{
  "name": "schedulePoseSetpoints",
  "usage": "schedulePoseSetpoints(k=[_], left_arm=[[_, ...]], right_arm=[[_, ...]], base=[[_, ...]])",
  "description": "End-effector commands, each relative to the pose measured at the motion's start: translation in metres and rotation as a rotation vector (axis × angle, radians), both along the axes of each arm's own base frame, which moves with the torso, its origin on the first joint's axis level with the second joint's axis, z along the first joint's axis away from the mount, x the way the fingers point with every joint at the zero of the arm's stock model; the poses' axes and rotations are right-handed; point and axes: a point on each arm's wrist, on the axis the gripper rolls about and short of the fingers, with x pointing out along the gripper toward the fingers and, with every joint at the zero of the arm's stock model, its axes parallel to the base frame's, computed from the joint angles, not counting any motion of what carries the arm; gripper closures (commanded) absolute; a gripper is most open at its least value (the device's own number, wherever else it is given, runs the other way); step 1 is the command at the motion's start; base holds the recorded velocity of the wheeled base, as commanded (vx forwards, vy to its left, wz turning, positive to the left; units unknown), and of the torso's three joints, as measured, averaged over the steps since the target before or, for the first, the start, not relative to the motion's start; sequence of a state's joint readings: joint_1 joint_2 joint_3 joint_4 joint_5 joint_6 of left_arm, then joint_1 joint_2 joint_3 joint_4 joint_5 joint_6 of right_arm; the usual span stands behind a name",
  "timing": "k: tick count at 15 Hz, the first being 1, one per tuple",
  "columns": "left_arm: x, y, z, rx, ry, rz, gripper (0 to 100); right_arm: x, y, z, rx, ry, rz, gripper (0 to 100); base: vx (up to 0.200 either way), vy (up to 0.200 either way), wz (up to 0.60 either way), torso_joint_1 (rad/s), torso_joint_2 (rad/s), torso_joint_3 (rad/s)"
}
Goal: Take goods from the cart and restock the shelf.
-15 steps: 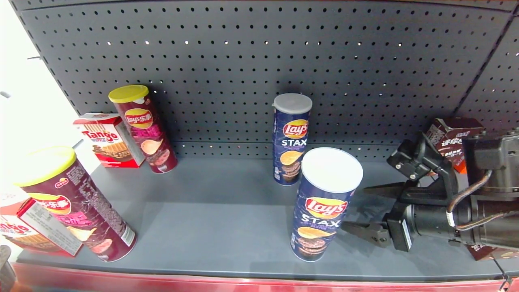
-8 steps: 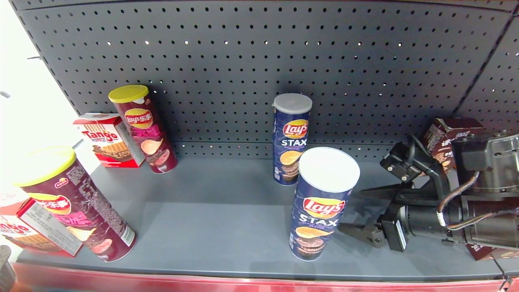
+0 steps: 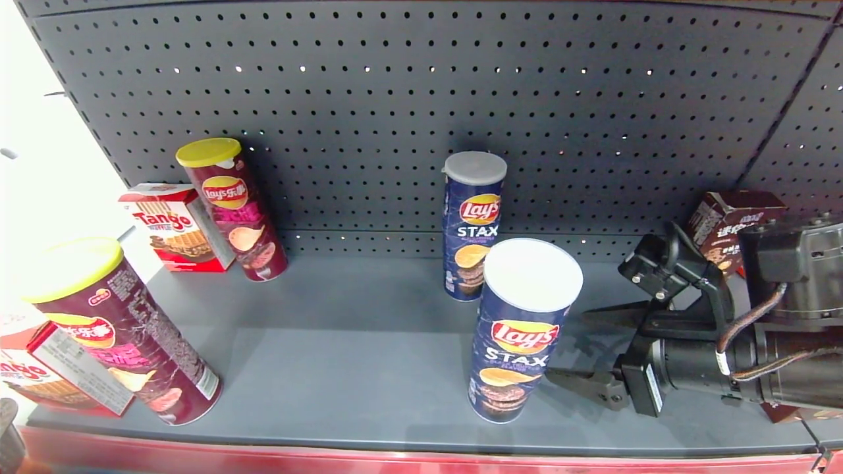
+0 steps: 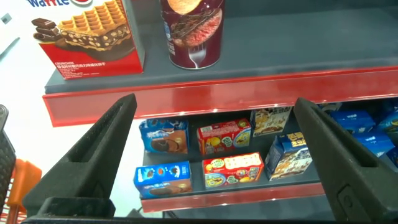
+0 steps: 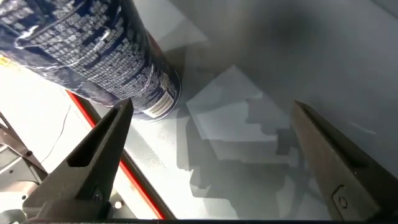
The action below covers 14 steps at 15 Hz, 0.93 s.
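Item: right tool (image 3: 570, 345), fingers spread wide with nothing between them, lying low over the shelf (image 3: 355, 355).

- Just beside its front finger: near blue can (image 3: 523, 329), upright, lid on, close to the shelf's front lip. Whether finger and can touch cannot be told.
- Beyond that can, toward the back panel: rear blue can (image 3: 473, 224), upright, lidded.
- Behind the tool's wrist: brown box (image 3: 731, 224), near the back panel.
- Well apart, past both blue cans: maroon cans (image 3: 234, 207) with yellow lids, and red wafer boxes (image 3: 172, 227).
- All cans and boxes are closed; contents hidden.

Item: left tool (image 4: 214, 155), fingers spread wide, empty, held out in front of the shelving. Beyond it are lower tiers carrying small cartons (image 4: 227, 134) in rows.

Risk, as judged: the near blue can is tall, narrow-footed and close to the lip. A sideways sweep of the front finger on withdrawal could tip it off the shelf or into the rear blue can. A backward swing of the wrist could knock the brown box.
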<state>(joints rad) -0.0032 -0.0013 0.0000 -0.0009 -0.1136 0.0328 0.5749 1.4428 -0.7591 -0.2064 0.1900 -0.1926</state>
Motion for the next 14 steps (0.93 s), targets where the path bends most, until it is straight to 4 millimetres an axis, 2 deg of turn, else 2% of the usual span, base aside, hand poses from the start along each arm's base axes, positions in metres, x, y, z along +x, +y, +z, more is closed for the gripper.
schedulePoseSetpoints(k=[1,14], left_arm=[[0.0001,0.0000,0.0001,-0.001,0.001,0.000,0],[0.0001,0.0000,0.0001,0.001,0.000,-0.001,0]], right_arm=[[0.0032,0.0026,-0.0012,-0.004,0.005,0.002,0],[0.0104,0.0072,-0.0020,-0.008,0.009,0.000,0]], base=[[0.000,0.000,0.00,0.000,0.00,0.000],[0.000,0.000,0.00,0.000,0.00,0.000]])
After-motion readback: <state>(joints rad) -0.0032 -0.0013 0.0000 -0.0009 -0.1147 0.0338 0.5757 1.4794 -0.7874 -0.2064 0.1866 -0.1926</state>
